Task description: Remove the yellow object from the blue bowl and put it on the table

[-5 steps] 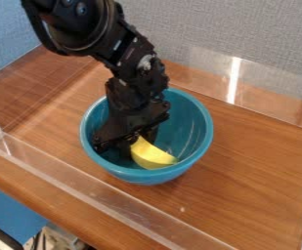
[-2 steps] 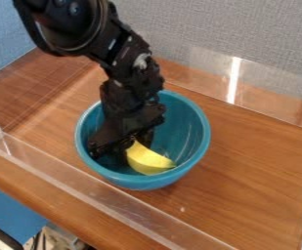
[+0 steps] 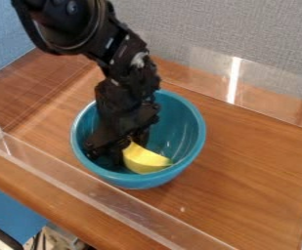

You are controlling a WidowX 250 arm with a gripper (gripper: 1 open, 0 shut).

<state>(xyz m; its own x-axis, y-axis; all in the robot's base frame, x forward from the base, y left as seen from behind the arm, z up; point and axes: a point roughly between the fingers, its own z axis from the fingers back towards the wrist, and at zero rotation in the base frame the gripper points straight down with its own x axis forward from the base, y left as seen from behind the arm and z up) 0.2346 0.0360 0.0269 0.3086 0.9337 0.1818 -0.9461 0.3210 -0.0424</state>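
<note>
Yellow object (image 3: pixel 147 158), teal-blue bowl (image 3: pixel 186 132), reddish-brown wood-grain table (image 3: pixel 244 186), seemingly black pincer (image 3: pixel 114 145).

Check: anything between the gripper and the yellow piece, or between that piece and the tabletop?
Nothing visible separates the gripper from the yellow object; it's down inside the blue bowl right at the piece. On the way to the table, only the bowl's wall must be cleared.

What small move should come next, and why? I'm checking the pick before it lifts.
Probably close the jaws on the yellow banana-shaped piece: the gripper is down inside the blue bowl, right against the piece, which lies on the bowl's floor. Whether it is gripped cannot be told.
</note>
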